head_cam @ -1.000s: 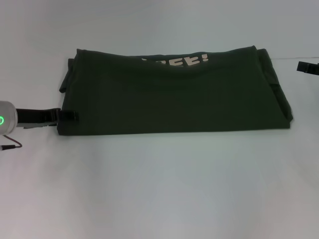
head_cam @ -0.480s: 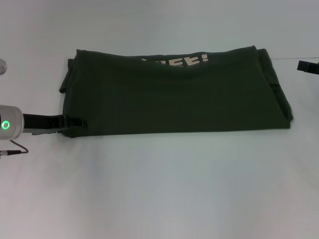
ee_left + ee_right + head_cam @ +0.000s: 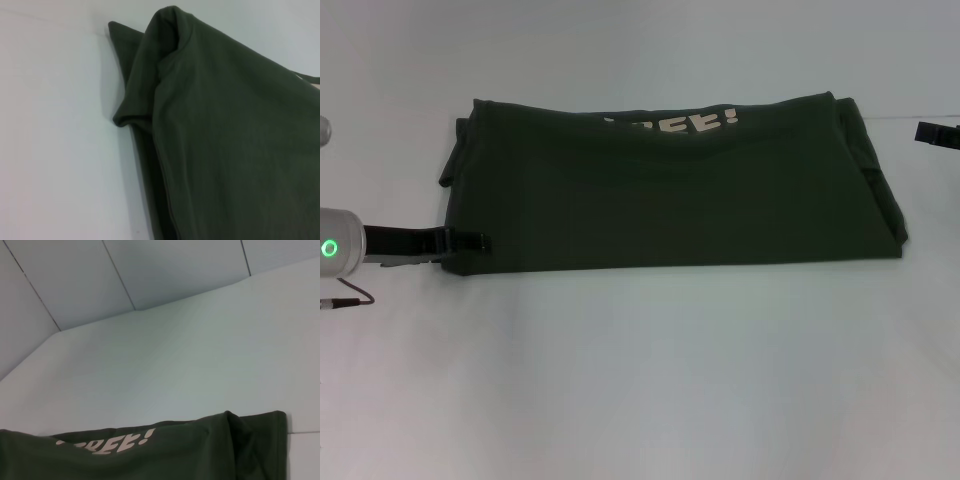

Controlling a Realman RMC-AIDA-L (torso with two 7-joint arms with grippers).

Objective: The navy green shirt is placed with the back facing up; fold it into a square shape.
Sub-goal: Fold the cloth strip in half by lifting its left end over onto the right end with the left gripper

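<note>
Head view, navy green shirt (image 3: 670, 190) laid folded into a wide band across the white table (image 3: 640, 380), cream lettering shown at its far edge, left gripper (image 3: 470, 242) set at the near-left corner, grip not discernible, right gripper (image 3: 938, 133) parked beyond the right end, opening not discernible.

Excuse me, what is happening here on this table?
A two-armed robot is folding a navy green shirt on a white table. The shirt already lies as a wide band, with some cream lettering showing at its far edge. The left hand is at the shirt's near left corner, low on the table. The right hand is off the cloth, beyond the shirt's far right corner.
</note>
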